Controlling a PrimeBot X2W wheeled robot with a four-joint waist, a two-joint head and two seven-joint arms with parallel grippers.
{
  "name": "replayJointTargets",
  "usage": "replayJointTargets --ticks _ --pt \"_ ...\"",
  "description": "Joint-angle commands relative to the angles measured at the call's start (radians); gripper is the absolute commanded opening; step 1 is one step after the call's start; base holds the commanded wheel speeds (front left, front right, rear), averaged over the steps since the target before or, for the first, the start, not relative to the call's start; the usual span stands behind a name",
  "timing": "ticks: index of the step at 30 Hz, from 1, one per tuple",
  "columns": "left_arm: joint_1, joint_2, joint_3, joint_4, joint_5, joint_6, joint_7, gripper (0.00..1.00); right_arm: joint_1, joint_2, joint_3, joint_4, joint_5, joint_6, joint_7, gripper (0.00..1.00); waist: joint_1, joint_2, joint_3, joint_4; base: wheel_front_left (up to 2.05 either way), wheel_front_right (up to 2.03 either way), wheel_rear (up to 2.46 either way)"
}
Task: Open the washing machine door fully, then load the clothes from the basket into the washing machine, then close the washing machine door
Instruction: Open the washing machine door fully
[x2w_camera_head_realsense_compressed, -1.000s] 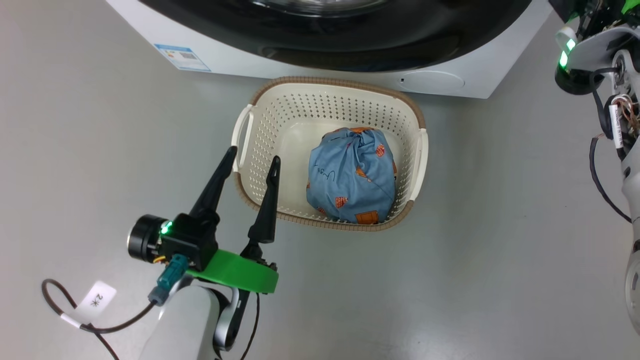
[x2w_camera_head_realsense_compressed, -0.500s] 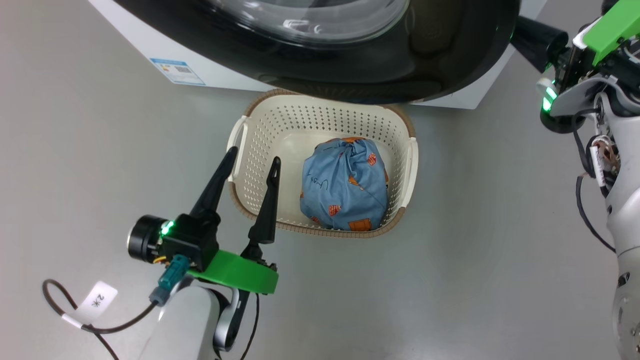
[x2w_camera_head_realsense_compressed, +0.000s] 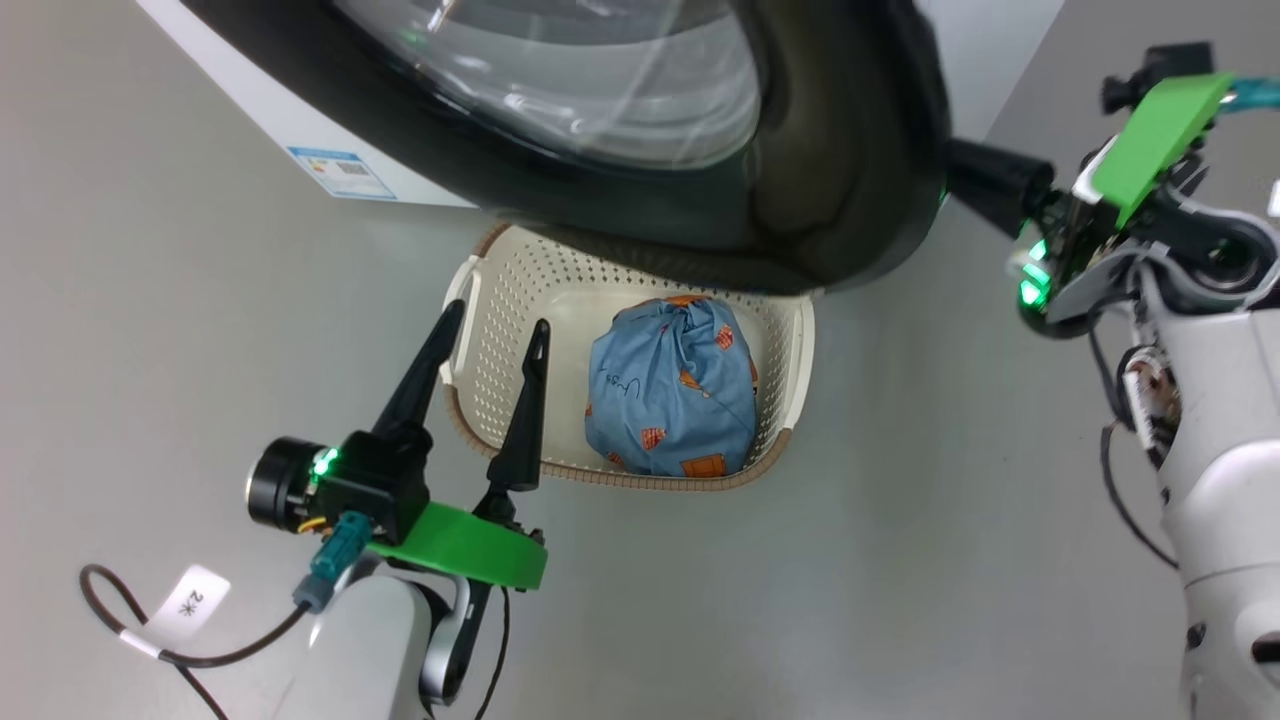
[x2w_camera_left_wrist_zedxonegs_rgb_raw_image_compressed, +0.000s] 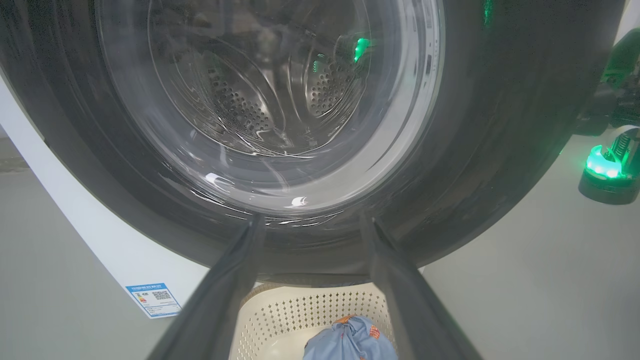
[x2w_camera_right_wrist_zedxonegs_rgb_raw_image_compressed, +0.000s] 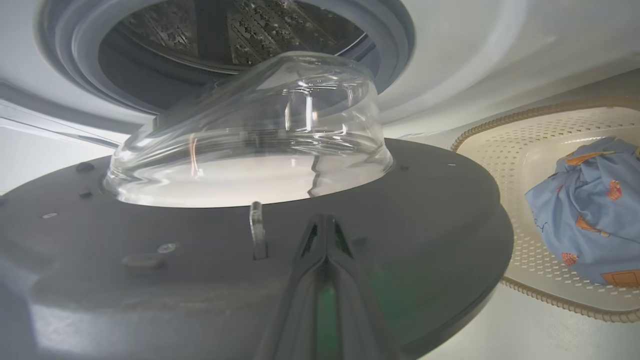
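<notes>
At door's free edge, head view 3 o'clock | right gripper (x2w_camera_right_wrist_zedxonegs_rgb_raw_image_compressed: 325, 222) fingers pressed together behind washing machine door (x2w_camera_head_realsense_compressed: 840, 150), which lies at its 9 o'clock, part-open over basket (x2w_camera_head_realsense_compressed: 600, 478) | left gripper (x2w_camera_head_realsense_compressed: 498, 315) spread, clothes (x2w_camera_head_realsense_compressed: 670, 400) at its 4 o'clock | right arm nearer; judged next: swing door wider.

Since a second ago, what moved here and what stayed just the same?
The washing machine door swung further open, out over the far end of the basket, with the shut right pincer against its inner face. The head camera shifted too. The left pincer stayed open by the basket's left rim, holding nothing; the clothes stayed bundled in the basket.
</notes>
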Motion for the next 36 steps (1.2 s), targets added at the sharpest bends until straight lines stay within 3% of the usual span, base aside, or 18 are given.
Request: replayJointTargets --ticks 1,14,36 --pt "0.018 0.016 0.036 -0.013 0.011 -0.004 -0.006 1.0 0.018 0.03 0.02 -0.04 0.014 0.006 0.018 0.0 0.0 0.0 -0.005 -0.004 0.0 0.0 0.0" --pt "0.047 0.016 0.069 -0.004 0.013 -0.008 -0.006 1.0 0.196 0.052 0.123 -0.157 0.089 0.006 0.081 0.0 0.0 0.0 -0.048 -0.016 0.0 0.0 0.0" --pt "0.098 0.016 0.121 0.028 0.033 -0.017 -0.006 1.0 0.352 0.053 0.414 -0.234 0.364 0.006 -0.053 0.0 0.0 0.0 -0.133 0.0 0.0 0.0 0.0"
